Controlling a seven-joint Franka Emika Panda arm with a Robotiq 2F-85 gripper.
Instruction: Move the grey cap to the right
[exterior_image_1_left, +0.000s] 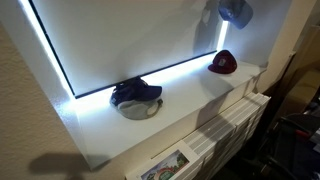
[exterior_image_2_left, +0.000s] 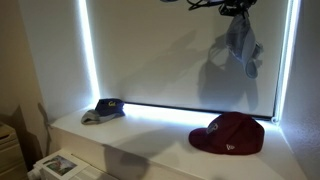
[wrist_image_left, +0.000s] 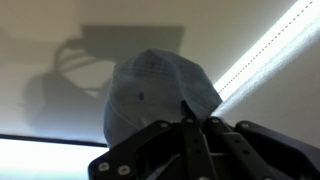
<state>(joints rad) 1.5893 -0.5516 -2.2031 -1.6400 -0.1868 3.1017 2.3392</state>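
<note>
- so, we start with the ledge (exterior_image_2_left: 150, 135), the largest thing here. it runs well below the gripper (wrist_image_left: 188, 112), and the step in hand, as we judge it, is carrying the grey cap (exterior_image_2_left: 243, 45) over it to a bare spot on the right.
- the grey cap is off the ledge, dangling just under the gripper. in the wrist view its crown (wrist_image_left: 150, 85) fills the space in front of the fingers, which are clenched on its fabric.
- to do this well, we would keep the gripper still at this height. the cap is soft and hangs low, so it could swing or slip.
- the maroon cap (exterior_image_2_left: 228, 133) lies almost straight beneath the gripper. we would stay above it, so the grey cap lands on top of it.
- we would let go from up here, without lowering first.
- the dark navy cap (exterior_image_1_left: 135, 92) sits on a pale cap (exterior_image_1_left: 138, 110), far off to one side and below, out of the way.
- counted: one ledge, four caps (one grey, one maroon, one navy, one pale), one gripper.
</note>
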